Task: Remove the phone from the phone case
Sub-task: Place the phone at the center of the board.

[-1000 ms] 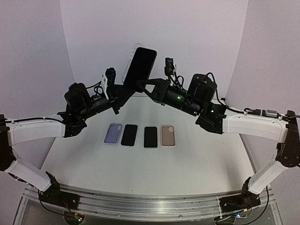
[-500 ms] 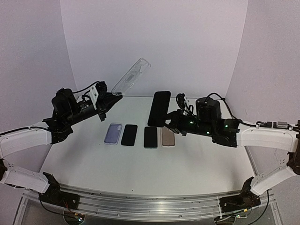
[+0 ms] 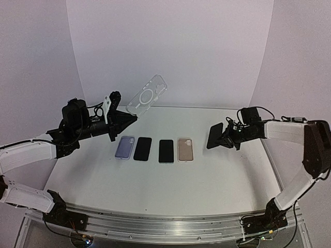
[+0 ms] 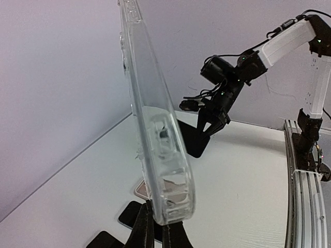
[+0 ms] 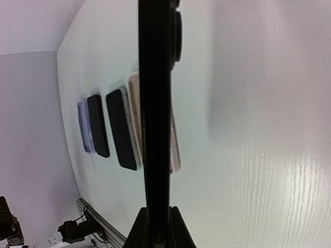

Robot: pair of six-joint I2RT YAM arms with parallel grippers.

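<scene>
My left gripper [image 3: 124, 120] is shut on the lower end of the clear phone case [image 3: 147, 95] and holds it tilted up above the table's left back. In the left wrist view the empty case [image 4: 150, 113] rises edge-on from between the fingers [image 4: 140, 227]. My right gripper [image 3: 223, 138] is shut on the black phone [image 3: 214, 135] and holds it low over the table at the right. In the right wrist view the phone [image 5: 155, 103] stands edge-on between the jaws. Phone and case are apart.
A row of several items lies mid-table: a lilac case [image 3: 124, 147], a black phone [image 3: 143, 149], another black phone [image 3: 166, 151] and a beige case [image 3: 185, 149]. White walls stand behind and at both sides.
The right arm has swung the black phone rightward and down to the table's right side. The left arm holds the clear case at nearly the same spot, slightly lower and right.
</scene>
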